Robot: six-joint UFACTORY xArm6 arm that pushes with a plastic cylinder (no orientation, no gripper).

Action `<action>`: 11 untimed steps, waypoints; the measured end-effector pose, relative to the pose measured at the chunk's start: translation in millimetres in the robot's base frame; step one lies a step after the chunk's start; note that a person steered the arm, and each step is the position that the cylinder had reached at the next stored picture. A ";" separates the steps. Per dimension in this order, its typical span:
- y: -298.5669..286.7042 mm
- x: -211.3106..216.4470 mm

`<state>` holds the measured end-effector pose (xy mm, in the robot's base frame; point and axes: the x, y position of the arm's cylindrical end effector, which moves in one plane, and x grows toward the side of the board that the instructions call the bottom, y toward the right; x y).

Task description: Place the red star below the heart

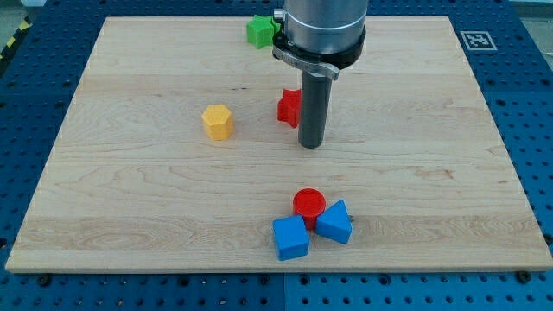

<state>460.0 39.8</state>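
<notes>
We have no claw to open or shut — just our tip (311, 144) touching the right side of the red star (289, 107) near the board's middle — and no heart shows, so the job looks barely begun.

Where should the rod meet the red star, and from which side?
My tip only pushes; it cannot grip. It stands to the view's right of the red star, slightly lower, whose right part the rod hides. Press between two points, not on one, or the star may spin. No heart is clear to me, so come from the side opposite the wished travel.
</notes>
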 end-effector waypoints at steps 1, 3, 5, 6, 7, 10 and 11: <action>0.0 -0.2; 0.0 -5.6; -4.9 -67.8; -4.9 -40.1; -20.5 -15.0; -39.8 -106.3; -33.8 -102.6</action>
